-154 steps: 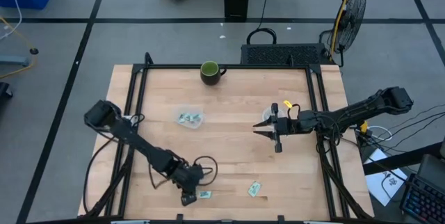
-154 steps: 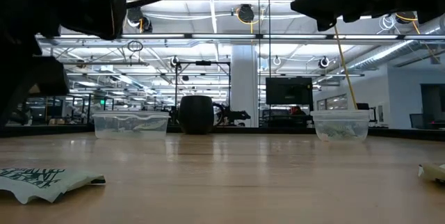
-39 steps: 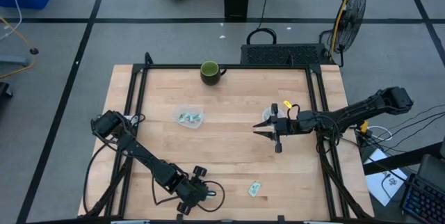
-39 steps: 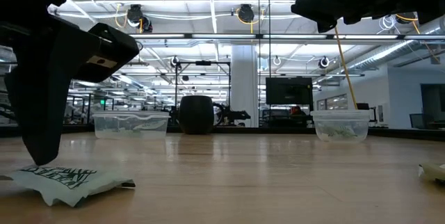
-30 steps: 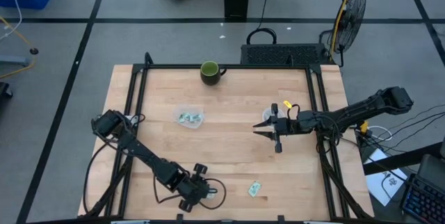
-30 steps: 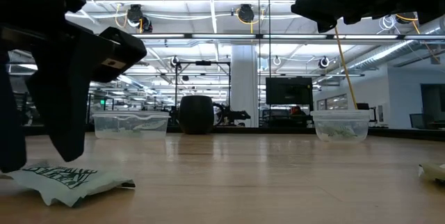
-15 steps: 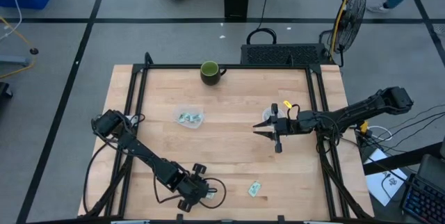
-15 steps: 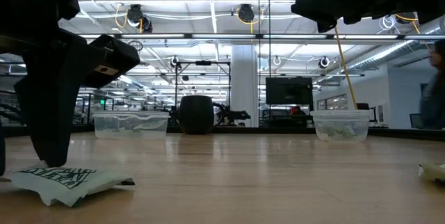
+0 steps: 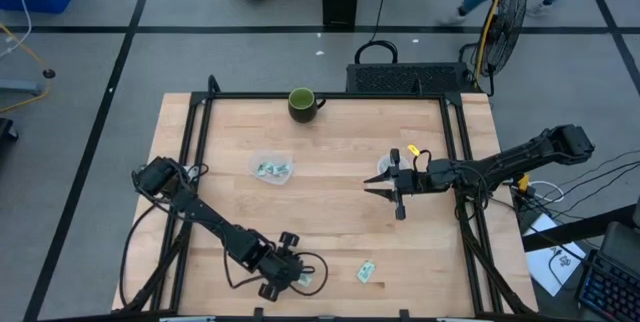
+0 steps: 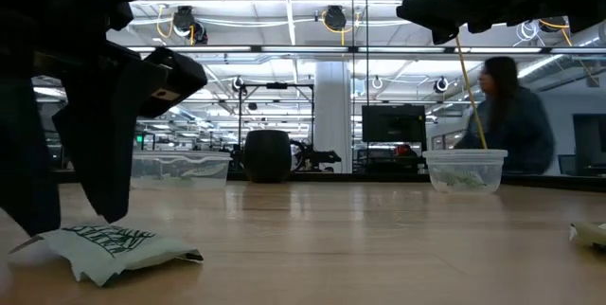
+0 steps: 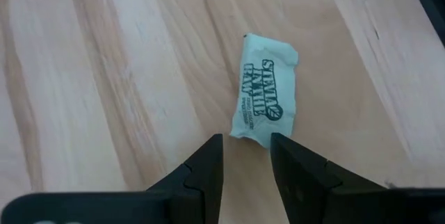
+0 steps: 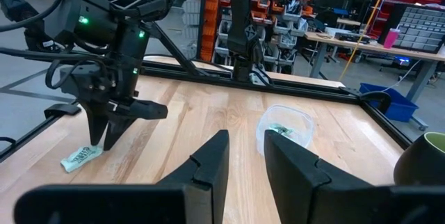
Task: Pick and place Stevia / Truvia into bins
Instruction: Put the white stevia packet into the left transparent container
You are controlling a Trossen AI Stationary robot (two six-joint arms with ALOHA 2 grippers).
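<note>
My left gripper [image 9: 297,274] [image 11: 245,142] is open and points down at the table's near edge. Its fingertips stand either side of one short end of a pale green Stevia sachet [image 11: 265,99] [image 10: 114,246] that lies flat on the wood. A second sachet [image 9: 365,272] lies flat to its right. My right gripper [image 9: 372,189] [image 12: 243,156] is open and hovers level beside the round clear cup [image 9: 384,167] [image 10: 464,170], touching nothing. The rounded-square tub [image 9: 272,170] [image 12: 285,126] holds sachets. My left gripper comes from above, pointing down, with its open fingers [image 11: 208,156] straddling the sachet's short end [image 11: 247,133]. The sachet lies flat on the table. Whether a fingertip touches the paper I cannot tell.
A dark green mug [image 9: 302,103] stands at the table's far edge. A black frame rail [image 9: 200,132] runs along the table's sides. A person [image 10: 511,125] walks in the room beyond the far edge. Bare wood [image 9: 330,222] lies between the bins and the near sachets.
My left gripper has shifted a little toward the table's right along the near edge, and the sachet under it has slid the same way, still flat. A person has walked into view behind the table. My right arm has kept still.
</note>
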